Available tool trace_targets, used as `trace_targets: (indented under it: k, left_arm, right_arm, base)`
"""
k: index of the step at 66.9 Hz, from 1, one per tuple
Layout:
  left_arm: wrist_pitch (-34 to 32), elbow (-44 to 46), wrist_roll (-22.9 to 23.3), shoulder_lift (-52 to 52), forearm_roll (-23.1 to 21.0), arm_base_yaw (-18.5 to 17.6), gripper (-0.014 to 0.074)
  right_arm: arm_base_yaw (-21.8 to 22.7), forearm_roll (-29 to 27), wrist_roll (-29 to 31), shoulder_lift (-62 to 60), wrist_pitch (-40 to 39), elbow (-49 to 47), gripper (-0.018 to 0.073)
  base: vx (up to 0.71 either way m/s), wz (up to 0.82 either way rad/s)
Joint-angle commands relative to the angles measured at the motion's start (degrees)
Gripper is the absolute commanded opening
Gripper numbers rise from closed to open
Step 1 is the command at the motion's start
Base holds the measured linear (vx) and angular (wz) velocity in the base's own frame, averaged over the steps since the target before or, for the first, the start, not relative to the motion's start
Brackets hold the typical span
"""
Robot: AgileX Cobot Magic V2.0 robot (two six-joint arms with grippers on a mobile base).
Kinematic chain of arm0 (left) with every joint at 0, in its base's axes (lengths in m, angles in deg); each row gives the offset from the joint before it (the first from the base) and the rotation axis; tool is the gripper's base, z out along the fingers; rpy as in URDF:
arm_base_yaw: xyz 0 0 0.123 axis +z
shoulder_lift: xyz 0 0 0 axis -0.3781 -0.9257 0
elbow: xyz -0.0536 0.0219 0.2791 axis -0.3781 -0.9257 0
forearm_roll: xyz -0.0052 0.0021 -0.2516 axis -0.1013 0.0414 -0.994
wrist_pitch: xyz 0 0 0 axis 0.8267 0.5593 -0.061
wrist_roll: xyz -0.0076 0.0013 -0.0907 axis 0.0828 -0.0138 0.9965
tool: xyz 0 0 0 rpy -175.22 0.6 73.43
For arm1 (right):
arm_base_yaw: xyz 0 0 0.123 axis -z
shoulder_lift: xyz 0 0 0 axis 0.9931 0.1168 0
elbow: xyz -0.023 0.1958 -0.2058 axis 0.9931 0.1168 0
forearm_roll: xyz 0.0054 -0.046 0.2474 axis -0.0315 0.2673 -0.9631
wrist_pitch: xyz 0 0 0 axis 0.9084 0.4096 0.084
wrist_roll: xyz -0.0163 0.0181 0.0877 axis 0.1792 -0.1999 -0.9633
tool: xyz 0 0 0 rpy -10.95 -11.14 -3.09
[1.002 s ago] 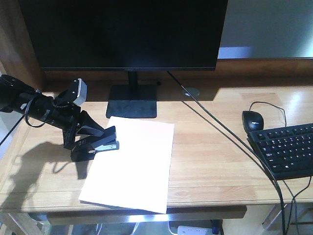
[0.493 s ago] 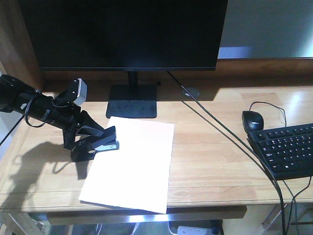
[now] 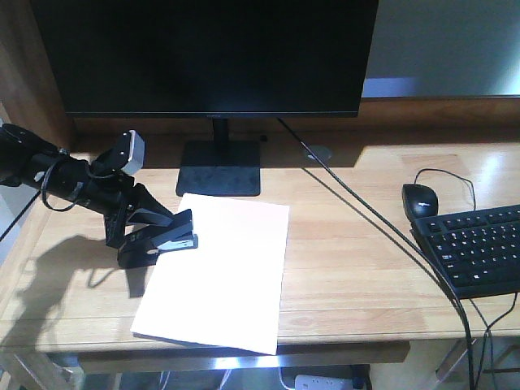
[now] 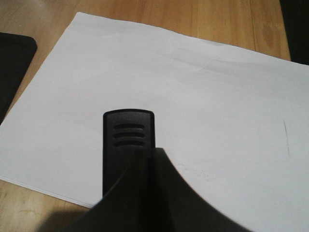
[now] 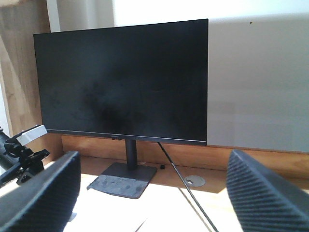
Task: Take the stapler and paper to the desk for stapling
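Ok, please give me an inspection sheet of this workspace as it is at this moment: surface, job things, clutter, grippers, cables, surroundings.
Surface: desk, light wood, sunlit.
Job's things: paper flat on the desk; stapler over its left edge, nose above the sheet.
Clutter: monitor on its stand, mouse, keyboard.
Grippers: left gripper shut on the stapler; right gripper open, empty, raised before the monitor.
Cables: black cable runs diagonally across the desk; mouse cord loops by the mouse.
Surroundings: wooden back ledge, pale wall.
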Motion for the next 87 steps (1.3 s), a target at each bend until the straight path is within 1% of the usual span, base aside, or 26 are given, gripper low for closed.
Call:
trace_targets:
  k: [1,5,12,28,46,55,62,68,76,87]
  left_arm:
    - [2.5,1.6,0.4,3.5,-3.4,-0.2,-0.0006]
    - [1.3,1.6,-0.4,3.5,-3.8,-0.2,-0.0006]
    - [-0.2,1.6,-0.6,3.5,-4.1,-0.2,-0.0006]
    - [-0.7,1.6,-0.9,3.5,-3.8,-0.3,-0.0006]
    - [-2.9,1.6,-0.8,3.3,-3.6,-1.9,-0.0006]
    - [-3.0,1.6,-0.8,2.1,-3.6,-2.9,-0.0006]
    - [-2.9,1.6,0.6,0.6,-3.6,-3.3,-0.0006]
    - [-2.8,1.5,0.6,0.0,-3.0,-3.6,-0.0006]
    - [-3.3,1.5,0.6,-0.7,-1.8,-3.7,-0.0006]
    - [-3.5,1.5,0.7,-1.9,-1.8,-3.7,-0.0006]
  right_arm:
    - [0.4,-0.1,-0.1,0.2,-4.3,-1.3,0.0573]
    - [0.4,-0.1,-0.1,0.2,-4.3,-1.3,0.0573]
    - [0.4,-0.1,-0.1,0.2,-4.3,-1.3,0.0573]
    - [0.4,-0.1,-0.1,0.2,-4.3,-1.3,0.0573]
    - [0.4,-0.1,-0.1,0.2,-4.3,-1.3,0.0573]
    - [0.4,-0.1,-0.1,0.2,-4.3,-1.3,0.0573]
    - [0.4,-0.1,-0.1,0.2,-4.3,-1.3,0.0573]
    - [0.4,-0.1,-0.1,0.2,-4.3,-1.3,0.0573]
    - [0.4,-0.1,-0.1,0.2,-4.3,-1.3,0.0573]
    - [0.4,-0.1,-0.1,0.2,-4.3,-1.3,0.0573]
  base:
    - [0.0,0.0]
    - [0.0,0.0]
    - [0.0,0.0]
    - [0.0,0.0]
    - [0.0,0.0]
    - [0.0,0.0]
    - [0.0,0.0]
    - [0.0,0.0]
    - [0.0,0.0]
    - [0.0,0.0]
